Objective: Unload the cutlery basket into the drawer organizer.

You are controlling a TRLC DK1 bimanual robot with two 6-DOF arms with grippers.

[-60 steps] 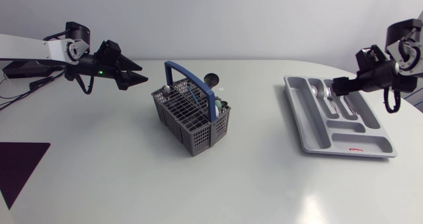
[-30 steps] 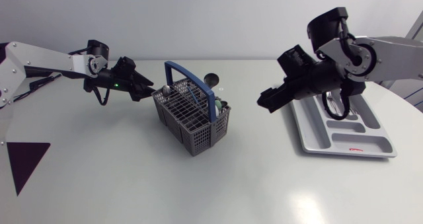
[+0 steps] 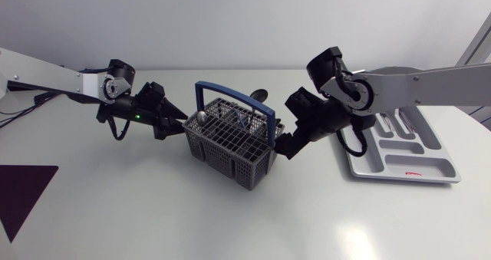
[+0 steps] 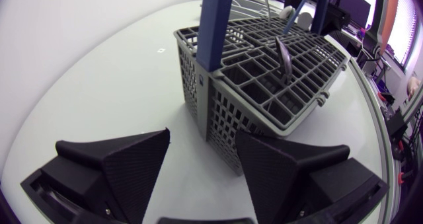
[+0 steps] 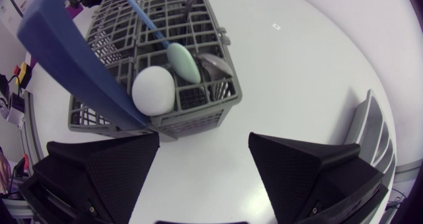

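Basket [image 3: 230,141] mid-surface [image 3: 153,206], cutlery [image 5: 184,62] upright inside | left tool [image 3: 176,122] wide at one end, likely bracing | right tool [image 3: 282,143] wide opposite, poised to pick | tray [image 3: 367,162] nearby awaits.

The left arm [image 3: 54,77] and the right arm [image 3: 430,83] are being held stretched toward the middle, with the left gripper [image 3: 175,123] and the right gripper [image 3: 285,145] being held with fingers spread.

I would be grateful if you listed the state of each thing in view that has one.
Grey mesh plastic cutlery basket with blue handle: upright, holds utensils.
Grey plastic drawer organizer: holds some cutlery.
Left matte black gripper: open, empty.
Right matte black gripper: open, empty.
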